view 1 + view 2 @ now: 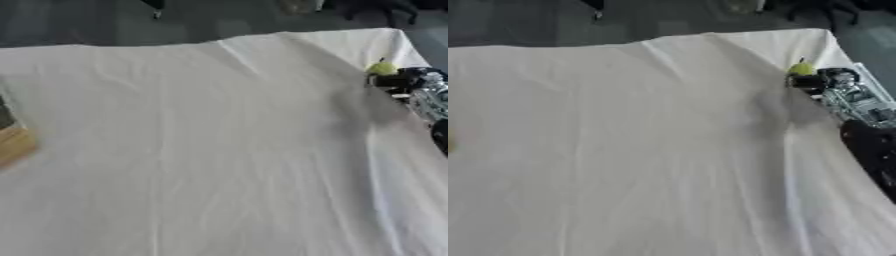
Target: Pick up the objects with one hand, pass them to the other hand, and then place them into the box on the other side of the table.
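Your right hand (pixel 820 84) is touching the yellow-green object (pixel 801 69) near the cloth's (pixel 640 150) far-right corner; finger state unclear.

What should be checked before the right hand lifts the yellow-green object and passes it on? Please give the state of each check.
1. Right hand at the yellow-green object: ok.
2. Fingers closed round the object: cannot tell.
3. Object lifted off the white cloth: cannot tell.
4. Left hand ready to receive: not ok, not in view.
5. Wooden box at the left edge in sight: ok, only partly.
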`<state>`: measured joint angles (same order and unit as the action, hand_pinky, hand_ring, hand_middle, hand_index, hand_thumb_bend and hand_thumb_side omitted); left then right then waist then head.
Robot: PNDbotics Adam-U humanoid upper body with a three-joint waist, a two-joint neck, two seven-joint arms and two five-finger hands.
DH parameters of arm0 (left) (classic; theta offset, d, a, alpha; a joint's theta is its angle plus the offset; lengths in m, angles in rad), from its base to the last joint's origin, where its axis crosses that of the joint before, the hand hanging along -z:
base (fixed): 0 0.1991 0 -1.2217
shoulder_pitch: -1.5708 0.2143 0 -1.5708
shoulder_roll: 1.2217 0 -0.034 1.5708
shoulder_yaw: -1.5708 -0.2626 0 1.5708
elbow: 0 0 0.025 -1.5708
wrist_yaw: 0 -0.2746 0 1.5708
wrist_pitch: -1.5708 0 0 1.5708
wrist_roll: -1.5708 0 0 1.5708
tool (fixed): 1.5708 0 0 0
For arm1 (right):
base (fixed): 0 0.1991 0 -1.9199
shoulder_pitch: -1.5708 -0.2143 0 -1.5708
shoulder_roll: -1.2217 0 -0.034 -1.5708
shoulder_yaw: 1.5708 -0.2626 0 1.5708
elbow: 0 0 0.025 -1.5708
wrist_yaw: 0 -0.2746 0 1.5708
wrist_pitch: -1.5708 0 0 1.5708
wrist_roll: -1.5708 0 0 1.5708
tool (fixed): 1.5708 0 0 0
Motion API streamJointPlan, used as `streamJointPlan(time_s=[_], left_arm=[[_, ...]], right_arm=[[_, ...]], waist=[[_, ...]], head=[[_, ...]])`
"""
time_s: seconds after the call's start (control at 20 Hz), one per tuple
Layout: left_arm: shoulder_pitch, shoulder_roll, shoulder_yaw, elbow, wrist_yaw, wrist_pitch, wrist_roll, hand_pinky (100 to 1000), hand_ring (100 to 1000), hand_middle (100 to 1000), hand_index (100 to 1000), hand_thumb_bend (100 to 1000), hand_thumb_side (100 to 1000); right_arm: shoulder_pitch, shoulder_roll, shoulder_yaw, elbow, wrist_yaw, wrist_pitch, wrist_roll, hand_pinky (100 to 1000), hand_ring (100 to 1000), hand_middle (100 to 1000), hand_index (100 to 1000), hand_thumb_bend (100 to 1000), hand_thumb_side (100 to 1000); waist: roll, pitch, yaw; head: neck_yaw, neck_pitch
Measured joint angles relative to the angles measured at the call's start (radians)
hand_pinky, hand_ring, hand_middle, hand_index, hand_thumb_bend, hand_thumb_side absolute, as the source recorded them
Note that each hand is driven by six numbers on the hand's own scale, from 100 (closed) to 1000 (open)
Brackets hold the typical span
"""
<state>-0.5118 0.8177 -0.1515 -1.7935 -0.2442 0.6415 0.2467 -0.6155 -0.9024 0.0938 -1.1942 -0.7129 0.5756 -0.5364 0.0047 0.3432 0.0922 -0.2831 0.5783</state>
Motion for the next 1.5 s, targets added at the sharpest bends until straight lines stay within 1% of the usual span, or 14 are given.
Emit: streamJointPlan(time_s=[0.05, 0.1, 0.2, 0.25, 0.35, 0.5, 0.55, 0.6, 0.7, 0.75, 0.85, 0.9, 1.15, 1.5], left_arm=[[0.001, 0.0, 0.0, 0.0, 0.0, 0.0, 0.0, 621, 702, 667, 793, 100, 629], [0.001, 0.0, 0.0, 0.0, 0.0, 0.0, 0.0, 621, 702, 667, 793, 100, 629], [0.001, 0.0, 0.0, 0.0, -0.001, 0.0, -0.001, 621, 702, 668, 793, 100, 629], [0.001, 0.0, 0.0, 0.0, -0.002, 0.0, -0.002, 622, 702, 669, 793, 100, 629], [0.001, 0.0, 0.0, 0.0, -0.003, -0.001, -0.003, 623, 703, 669, 793, 100, 628], [0.001, 0.0, 0.0, 0.0, -0.004, 0.001, -0.006, 623, 703, 669, 793, 100, 625], [0.001, 0.0, 0.0, 0.0, -0.004, 0.001, -0.007, 623, 703, 669, 793, 100, 625], [0.001, 0.0, 0.0, 0.0, -0.004, 0.001, -0.008, 623, 703, 669, 793, 100, 625], [0.001, 0.0, 0.0, 0.0, -0.006, 0.001, -0.009, 624, 703, 669, 793, 100, 627], [0.001, 0.0, 0.0, 0.0, -0.007, 0.001, -0.009, 624, 704, 669, 793, 100, 627], [0.001, 0.0, -0.001, 0.0, -0.008, 0.002, -0.01, 624, 704, 670, 794, 100, 627], [0.001, 0.0, -0.001, 0.0, -0.008, 0.002, -0.011, 624, 704, 670, 794, 100, 627], [0.001, 0.0, -0.005, 0.0, -0.009, 0.004, -0.013, 624, 704, 670, 795, 100, 627], [0.002, 0.0, -0.006, 0.0, -0.009, 0.005, -0.014, 625, 704, 671, 796, 100, 630]], right_arm=[[0.0, 0.0, 0.0, 0.0, -0.004, -0.002, -0.002, 854, 728, 619, 737, 341, 100], [-0.001, 0.0, 0.0, 0.0, -0.007, -0.002, -0.002, 854, 729, 620, 738, 347, 100], [-0.001, 0.0, 0.0, 0.001, -0.012, -0.004, -0.004, 853, 724, 613, 729, 287, 100], [-0.003, 0.0, 0.0, 0.004, -0.013, -0.005, -0.005, 853, 725, 613, 729, 289, 100], [-0.006, 0.0, 0.0, 0.008, -0.015, -0.007, -0.007, 855, 732, 623, 741, 332, 100], [-0.009, 0.0, 0.0, 0.012, -0.024, -0.007, -0.007, 855, 735, 628, 748, 351, 100], [-0.009, 0.0, 0.0, 0.013, -0.027, -0.007, -0.007, 855, 735, 627, 748, 343, 100], [-0.009, 0.0, 0.0, 0.015, -0.031, -0.008, -0.008, 854, 733, 625, 744, 313, 100], [-0.009, 0.0, 0.0, 0.02, -0.032, -0.011, -0.011, 851, 724, 606, 727, 186, 100], [-0.009, 0.0, 0.0, 0.022, -0.033, -0.012, -0.012, 849, 719, 594, 717, 149, 100], [-0.009, 0.0, 0.001, 0.024, -0.032, -0.013, -0.013, 848, 712, 578, 705, 100, 100], [-0.009, 0.0, 0.004, 0.024, -0.03, -0.012, -0.012, 850, 710, 572, 700, 100, 100], [-0.009, 0.0, 0.007, 0.022, 0.024, 0.007, 0.007, 848, 671, 501, 653, 100, 100], [-0.008, 0.0, 0.009, 0.003, 0.138, 0.026, 0.026, 851, 645, 475, 637, 100, 100]], waist=[[0.0, 0.0, 0.0], [0.0, 0.0, 0.0], [0.0, 0.0, 0.0], [0.0, 0.0, 0.0], [0.0, 0.0, 0.001], [0.0, 0.0, 0.002], [0.0, 0.0, 0.002], [0.0, 0.0, 0.003], [0.0, 0.0, 0.004], [0.0, 0.0, 0.004], [0.0, 0.0, 0.004], [0.0, 0.0, 0.004], [0.0, 0.0, 0.004], [0.0, 0.0, 0.003]], head=[[0.0, 0.0], [0.0, 0.0], [0.0, 0.0], [0.0, 0.0], [0.0, 0.0], [0.0, 0.0], [0.0, 0.0], [0.0, 0.0], [0.0, 0.0], [0.0, 0.0], [0.0, 0.0], [0.0, 0.0], [0.0, 0.0], [0.0, 0.0]])
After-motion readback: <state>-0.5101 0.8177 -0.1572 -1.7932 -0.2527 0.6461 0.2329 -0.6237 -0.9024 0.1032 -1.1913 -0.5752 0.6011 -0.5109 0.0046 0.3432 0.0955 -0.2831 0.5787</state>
